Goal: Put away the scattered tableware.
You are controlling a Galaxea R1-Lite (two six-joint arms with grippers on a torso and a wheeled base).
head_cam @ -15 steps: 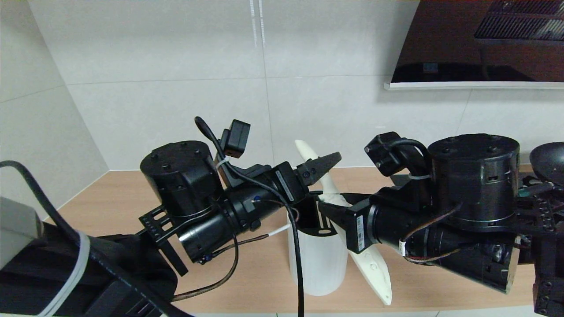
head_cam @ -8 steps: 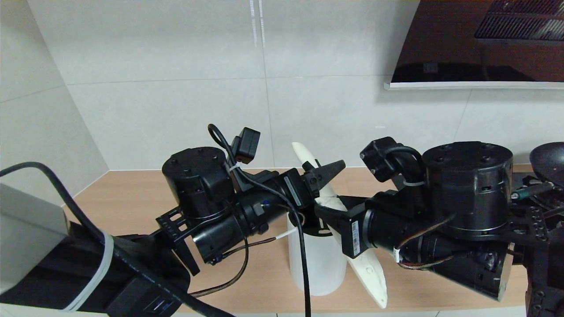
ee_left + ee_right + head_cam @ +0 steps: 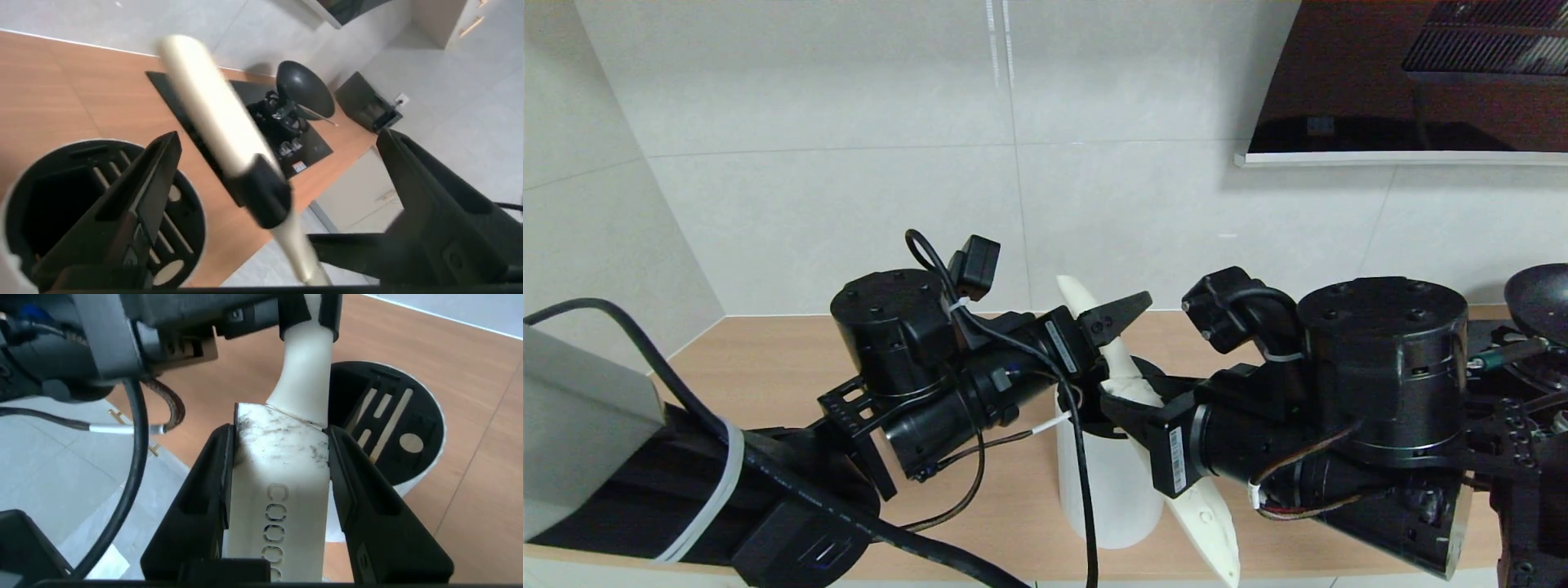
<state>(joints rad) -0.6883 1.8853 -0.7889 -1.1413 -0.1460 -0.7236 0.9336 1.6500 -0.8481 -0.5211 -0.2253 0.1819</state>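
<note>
White spatula [image 3: 304, 367], perforated blade: held in the air at a tilt over the countertop [image 3: 768, 359], blade end low toward the front edge, handle end high toward the tiled wall. It crosses above the mouth of the utensil holder and is not inside it.

Right gripper [image 3: 283, 441]: fingers closed tight on the broad blade, one on each narrow side edge.

Left gripper [image 3: 278, 139]: fingers spread wide to either side of the handle (no contact that can be made out), gripping nothing.

Utensil holder [image 3: 1115, 498]: white cylinder with a black slotted insert [image 3: 392, 416], upright near the countertop's front edge, between the two arms.

Countertop: light wood, running back to the wall.

Black cooktop [image 3: 208, 106]: set in the countertop's right end, with a round black pan [image 3: 1539, 294] on it, well apart from the holder.
</note>
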